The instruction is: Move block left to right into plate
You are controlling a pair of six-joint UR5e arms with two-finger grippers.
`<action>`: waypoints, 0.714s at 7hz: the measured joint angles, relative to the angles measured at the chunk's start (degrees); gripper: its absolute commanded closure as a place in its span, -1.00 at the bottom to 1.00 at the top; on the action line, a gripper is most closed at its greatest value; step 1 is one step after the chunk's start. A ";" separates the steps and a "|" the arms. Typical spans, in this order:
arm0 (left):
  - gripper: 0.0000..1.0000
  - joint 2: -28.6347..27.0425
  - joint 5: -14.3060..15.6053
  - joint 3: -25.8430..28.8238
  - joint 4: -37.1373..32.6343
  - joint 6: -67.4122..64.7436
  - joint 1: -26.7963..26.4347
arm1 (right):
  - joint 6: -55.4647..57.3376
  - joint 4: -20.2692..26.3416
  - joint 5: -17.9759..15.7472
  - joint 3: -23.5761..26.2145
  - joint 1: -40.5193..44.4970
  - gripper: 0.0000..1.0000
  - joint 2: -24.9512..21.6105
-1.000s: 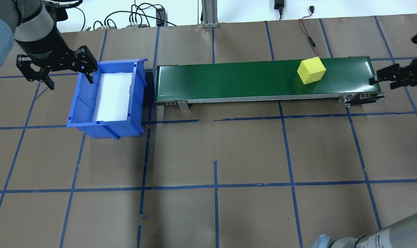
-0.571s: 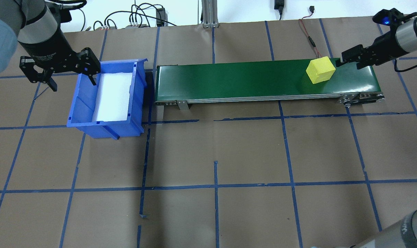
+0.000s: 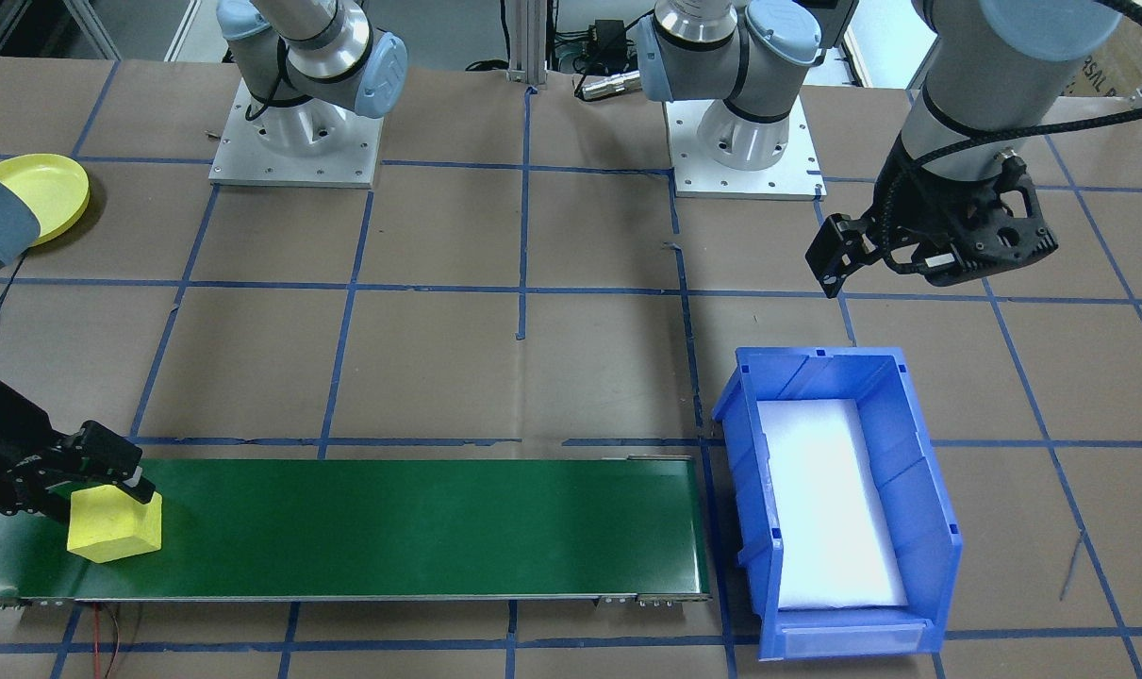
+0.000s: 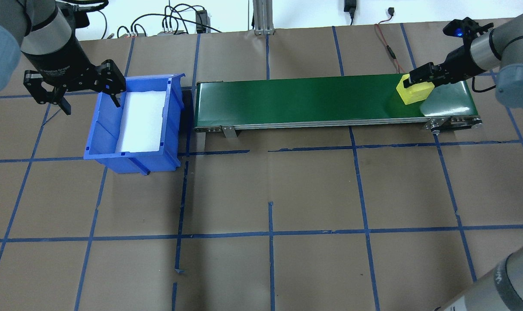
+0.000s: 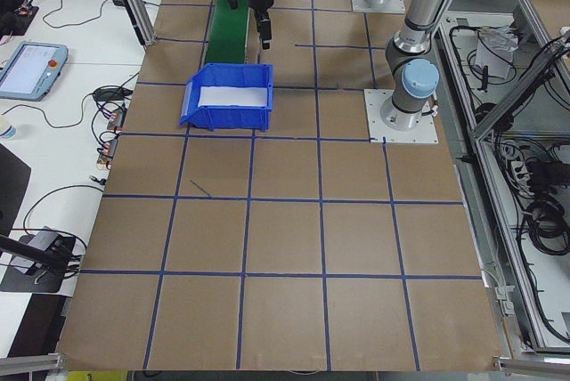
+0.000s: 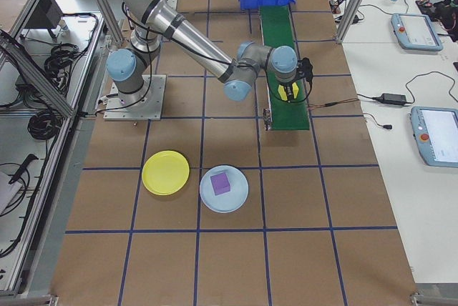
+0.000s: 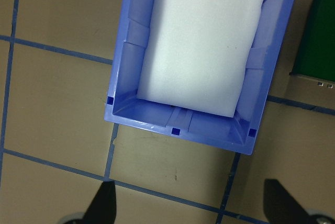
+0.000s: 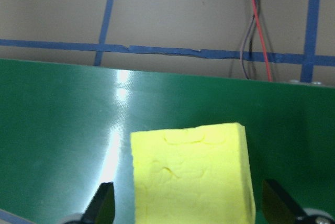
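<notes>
A yellow block [image 4: 413, 92] [image 3: 115, 536] [image 8: 191, 174] lies on the green conveyor belt [image 4: 296, 101] near its right end. My right gripper [image 4: 420, 82] [image 3: 104, 502] [image 8: 191, 207] is open and straddles the block, with a small gap between each fingertip and the block's sides. The yellow plate [image 6: 165, 172] [image 3: 38, 193] rests on the table on my right side, well away from the belt. My left gripper [image 4: 90, 103] [image 7: 191, 205] hangs open and empty high above the table by the near end of the blue bin [image 4: 103, 129].
The blue bin [image 3: 919, 490] [image 7: 178, 124], lined with white foam, stands at the belt's left end. A light blue plate [image 6: 240, 197] carrying a purple block [image 6: 220, 184] lies beside the yellow plate. Red and black wires [image 8: 254, 41] run behind the belt.
The block has ridden rightward along the belt. My right gripper has swung in from the table's right edge and come to straddle it. My left arm has hardly moved.
</notes>
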 measured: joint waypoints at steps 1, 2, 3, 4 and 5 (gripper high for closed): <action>-1.00 0.02 0.02 0.11 -0.02 0.01 0.07 | -0.04 -2.06 -2.98 0.12 0.02 -0.33 0.47; -1.00 0.03 0.06 0.38 -0.08 0.06 0.10 | -0.07 -3.16 -5.53 0.02 0.03 -0.25 0.64; -1.00 0.06 0.08 0.52 -0.18 0.08 0.11 | -0.13 -3.60 -8.67 -0.12 0.02 -0.22 0.56; -1.00 0.13 0.11 0.46 -0.28 0.08 0.14 | -0.38 -3.66 -11.72 -0.11 -0.13 -0.21 0.27; -1.00 0.21 0.15 0.43 -0.37 0.11 0.18 | -0.75 -3.30 -14.95 0.13 -0.71 -0.21 -0.66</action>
